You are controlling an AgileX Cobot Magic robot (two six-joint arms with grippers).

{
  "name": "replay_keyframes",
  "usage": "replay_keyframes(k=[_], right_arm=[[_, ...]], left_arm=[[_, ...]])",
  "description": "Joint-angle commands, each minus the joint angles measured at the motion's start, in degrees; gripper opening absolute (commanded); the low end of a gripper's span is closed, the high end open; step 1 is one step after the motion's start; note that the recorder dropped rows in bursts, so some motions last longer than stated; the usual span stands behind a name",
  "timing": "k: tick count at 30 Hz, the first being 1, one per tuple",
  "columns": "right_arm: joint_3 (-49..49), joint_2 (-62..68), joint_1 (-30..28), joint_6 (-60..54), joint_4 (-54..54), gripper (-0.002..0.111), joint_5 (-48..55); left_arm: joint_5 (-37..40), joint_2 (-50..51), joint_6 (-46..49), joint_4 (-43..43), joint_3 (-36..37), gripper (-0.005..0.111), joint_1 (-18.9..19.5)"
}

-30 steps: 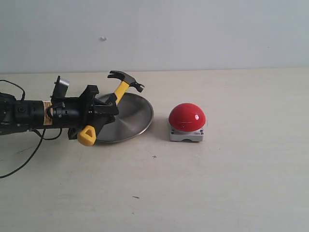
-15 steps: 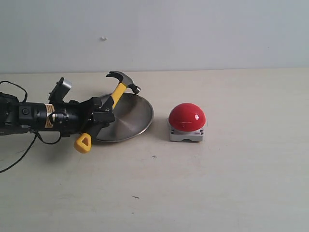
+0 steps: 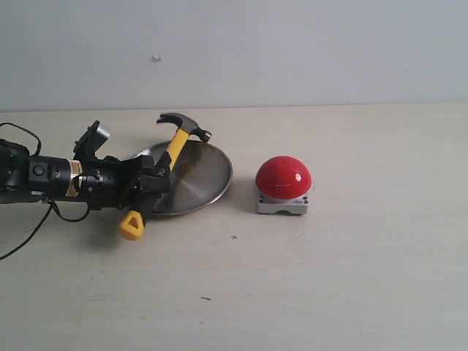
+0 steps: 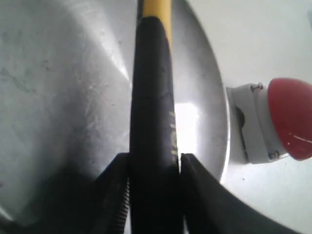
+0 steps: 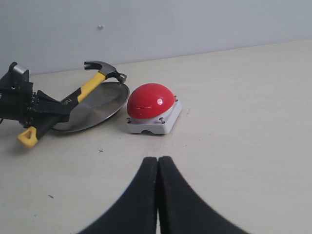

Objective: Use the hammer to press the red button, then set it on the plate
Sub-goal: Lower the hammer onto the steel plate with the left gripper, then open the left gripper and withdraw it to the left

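Brushed silver plate [image 3: 206, 179] beneath yellow-black hammer [image 3: 175, 145].

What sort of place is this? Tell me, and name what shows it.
Probably a robot test bench: plain pale table against a blank wall, and only staged props, the hammer, red button and plate.

The hammer [image 3: 174, 148] has a dark metal head. Its handle is yellow near the head, black along the grip, and ends in a yellow loop. The red button [image 3: 283, 178] is a glossy red dome on a grey-white base. The plate [image 3: 199, 175] is brushed silver with bright glare. My left gripper [image 3: 159, 174] and my right gripper [image 5: 157, 163] are black. The table [image 3: 329, 278] is pale beige.
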Motion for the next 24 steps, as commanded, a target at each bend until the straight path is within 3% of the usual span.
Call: replay_keyframes(k=[1, 7, 18, 21, 24], right_arm=[[0.3, -0.4, 0.1, -0.3, 0.0, 0.0, -0.3], [0.3, -0.4, 0.1, -0.3, 0.0, 0.0, -0.3], [0.3, -0.4, 0.1, -0.3, 0.0, 0.0, -0.3], [0.3, -0.4, 0.1, -0.3, 0.0, 0.0, -0.3], [0.3, -0.4, 0.1, -0.3, 0.0, 0.0, -0.3]], left_arm=[[0.3, -0.6, -0.1, 1.8, 0.2, 0.045, 0.0], [0.0, -1.1, 0.4, 1.8, 0.2, 0.057, 0.0], [2.0, -8.0, 2.6, 4.1, 0.0, 0.056, 3.0], [2.0, -9.5, 2.6, 5.4, 0.2, 0.041, 3.0], [2.5, -11.0, 2.6, 5.4, 1.0, 0.008, 3.0]])
